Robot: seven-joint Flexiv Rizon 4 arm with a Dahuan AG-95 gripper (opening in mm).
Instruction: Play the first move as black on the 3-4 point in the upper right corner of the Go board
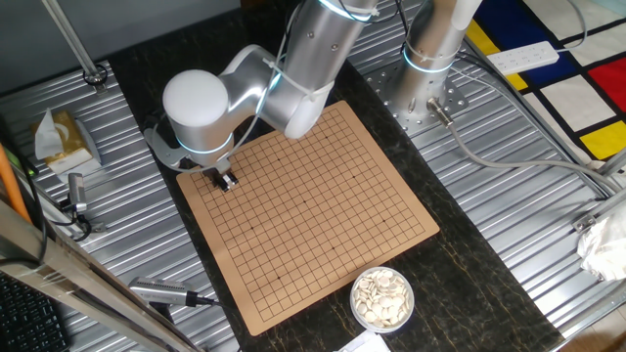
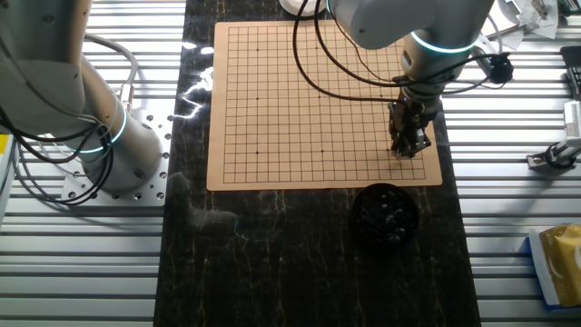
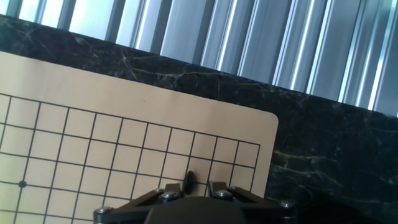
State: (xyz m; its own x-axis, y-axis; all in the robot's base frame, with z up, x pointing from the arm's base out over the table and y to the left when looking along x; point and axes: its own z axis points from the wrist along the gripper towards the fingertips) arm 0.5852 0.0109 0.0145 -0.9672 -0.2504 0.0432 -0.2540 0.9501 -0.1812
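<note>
My gripper (image 3: 189, 183) is shut on the black stone (image 3: 189, 179), which shows edge-on between the two fingers (image 3: 217, 186). It is low over the wooden Go board (image 3: 124, 106), close to the rounded corner nearest the dark bowl of black stones (image 2: 385, 213). The stone is about three lines in from one edge and four from the other, and it covers the 3-4 point under it. I cannot tell whether the stone touches the board. The fixed views show the gripper (image 1: 226, 182) (image 2: 408, 145) at that same corner of the board (image 1: 323, 196) (image 2: 309, 100), which carries no stones.
A bowl of white stones (image 1: 382, 298) stands off the board's opposite corner. A second arm's base (image 2: 100, 145) is mounted beside the board. Cables (image 2: 345, 73) hang over the grid. Tools (image 1: 161, 290) and a tissue pack (image 1: 64, 137) lie on the ribbed metal table.
</note>
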